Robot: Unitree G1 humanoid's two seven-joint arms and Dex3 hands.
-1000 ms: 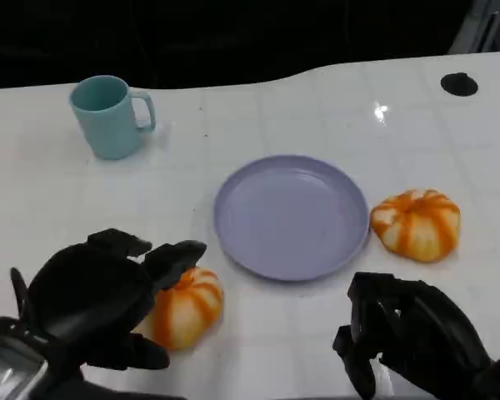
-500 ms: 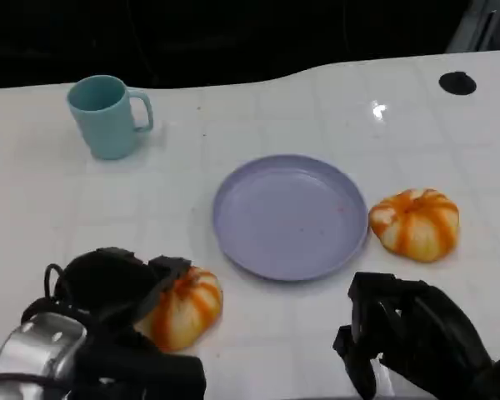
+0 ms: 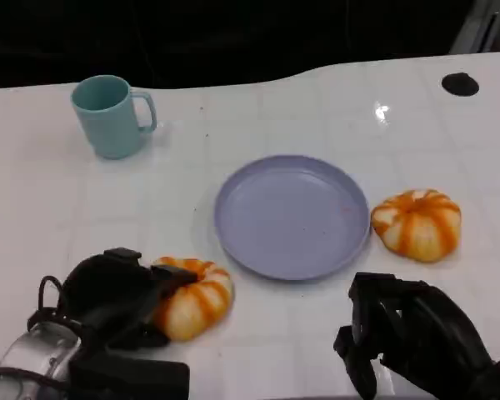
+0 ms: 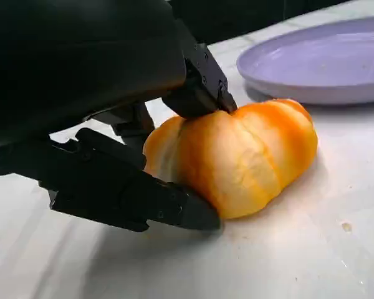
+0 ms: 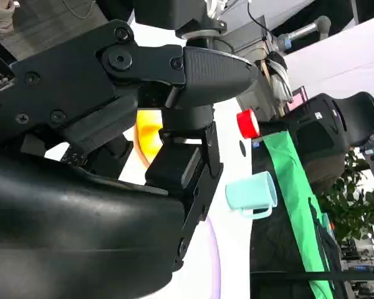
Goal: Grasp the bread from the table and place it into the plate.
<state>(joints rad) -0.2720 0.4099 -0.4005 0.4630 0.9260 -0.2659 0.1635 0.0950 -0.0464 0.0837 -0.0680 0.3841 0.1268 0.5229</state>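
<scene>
My left hand (image 3: pixel 108 304) is closing on the near bread (image 3: pixel 192 296): one finger (image 4: pixel 199 87) presses its top, another finger (image 4: pixel 131 196) lies low along its side at table level, so it's being pinched from two sides. The bread looks tipped up a bit toward the plate, bottom edge touching the table (image 3: pixel 50 217), so I judge the grasp is still closing and the lift hasn't started, not clear of the surface yet.

My right hand (image 3: pixel 412 337) sits at the near edge, fingers curled in, holding nothing. It's idle, parked out of the way.

The plate (image 3: pixel 292 215) is just beyond the bread, up and to the right, its rim near the bread but not touching. Nothing lies in it. Raised rim, so I judge the bread has to go up over the lip, not slide in.

A second bread (image 3: pixel 417 223) sits just beside the plate's right rim, apart from my right hand. The teal mug (image 3: pixel 108 115) is well apart at the far left, off the path. Open table between bread and plate, short clear route. Main risk, I'd guess: the soft round loaf rolling out of a two-sided pinch.
</scene>
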